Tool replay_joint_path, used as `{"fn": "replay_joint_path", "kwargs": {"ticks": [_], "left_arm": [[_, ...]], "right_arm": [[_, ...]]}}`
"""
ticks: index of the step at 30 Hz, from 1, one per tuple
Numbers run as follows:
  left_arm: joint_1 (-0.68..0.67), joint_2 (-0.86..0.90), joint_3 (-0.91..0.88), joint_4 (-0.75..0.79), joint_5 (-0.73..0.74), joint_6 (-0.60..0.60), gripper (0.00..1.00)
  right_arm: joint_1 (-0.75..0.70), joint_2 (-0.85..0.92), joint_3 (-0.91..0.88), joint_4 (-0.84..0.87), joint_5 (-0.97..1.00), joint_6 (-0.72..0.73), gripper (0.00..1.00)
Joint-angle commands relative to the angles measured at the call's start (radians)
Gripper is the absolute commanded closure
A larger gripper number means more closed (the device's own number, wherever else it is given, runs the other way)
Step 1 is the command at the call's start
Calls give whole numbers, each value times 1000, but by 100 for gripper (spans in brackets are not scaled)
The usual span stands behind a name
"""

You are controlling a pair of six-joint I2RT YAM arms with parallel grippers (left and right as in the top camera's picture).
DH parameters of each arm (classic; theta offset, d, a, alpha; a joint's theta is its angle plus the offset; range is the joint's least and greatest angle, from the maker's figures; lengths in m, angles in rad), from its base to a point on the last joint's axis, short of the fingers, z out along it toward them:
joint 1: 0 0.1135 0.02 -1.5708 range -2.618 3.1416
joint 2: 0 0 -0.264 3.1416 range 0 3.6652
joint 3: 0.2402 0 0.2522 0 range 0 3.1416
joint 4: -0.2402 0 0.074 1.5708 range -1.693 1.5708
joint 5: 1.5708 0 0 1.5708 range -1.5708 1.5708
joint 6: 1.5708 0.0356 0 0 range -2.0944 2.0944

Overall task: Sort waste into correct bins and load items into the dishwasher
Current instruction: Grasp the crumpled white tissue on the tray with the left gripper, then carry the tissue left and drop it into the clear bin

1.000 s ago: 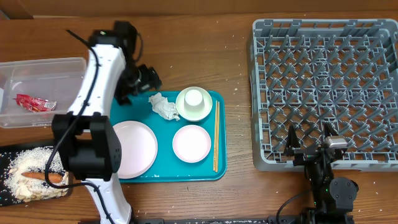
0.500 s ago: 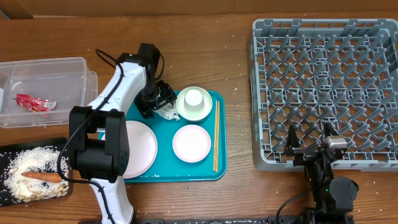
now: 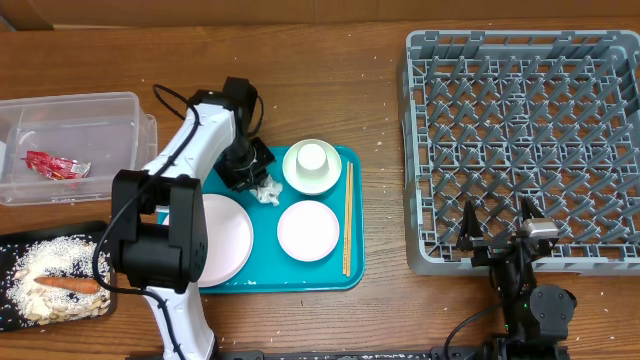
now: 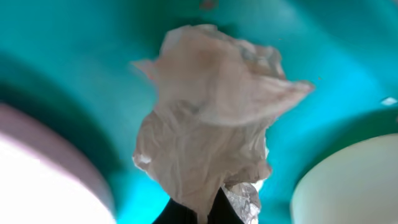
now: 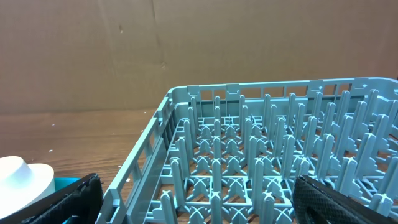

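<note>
Since my left gripper [image 3: 257, 181] is clamped on just a wisp of the crumpled napkin [image 4: 211, 124] at the teal tray's [image 3: 265, 252] 11 o'clock, I reckon it could slip free or tear when I lift.

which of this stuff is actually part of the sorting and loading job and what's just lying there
Part of the job: crumpled napkin, red wrapper, orange stick, rice, clear tub, black tray, plate, empty bowl, bowl holding a cup, chopsticks, dish rack.

Just lying there: teal tray, wooden table.
</note>
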Motion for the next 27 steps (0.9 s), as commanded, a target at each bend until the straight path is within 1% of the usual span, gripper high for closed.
{"fn": "replay_joint_path", "kwargs": {"ticks": [1, 4, 7, 12, 14, 16, 17, 21, 22, 23, 24, 25, 26, 27], "left_arm": [[31, -26, 127, -66, -26, 50, 96], [59, -32, 278, -175, -109, 60, 96], [109, -37, 473, -267, -252, 59, 96], [225, -37, 699, -310, -394, 59, 96], [285, -37, 746, -297, -442, 59, 96], [345, -36, 754, -264, -478, 63, 92], [378, -34, 752, -249, -491, 72, 91], [491, -13, 740, -230, -490, 92, 90], [512, -10, 734, -227, -486, 92, 87], [537, -7, 726, -227, -480, 91, 74], [570, -2, 714, -228, -468, 90, 43], [579, -1, 710, -229, -460, 92, 26], [598, 0, 698, -233, -438, 95, 0], [610, 0, 693, -240, -418, 103, 0]], "right_arm": [[4, -10, -10, 4, 10, 5, 0], [4, -10, -10, 4, 10, 5, 0], [4, -10, -10, 4, 10, 5, 0], [4, -10, -10, 4, 10, 5, 0], [4, -10, -10, 4, 10, 5, 0], [4, -10, -10, 4, 10, 5, 0], [4, -10, -10, 4, 10, 5, 0], [4, -10, -10, 4, 10, 5, 0], [4, -10, -10, 4, 10, 5, 0], [4, -10, -10, 4, 10, 5, 0], [4, -10, -10, 4, 10, 5, 0], [4, -10, -10, 4, 10, 5, 0], [4, -10, -10, 4, 10, 5, 0], [4, -10, -10, 4, 10, 5, 0]]}}
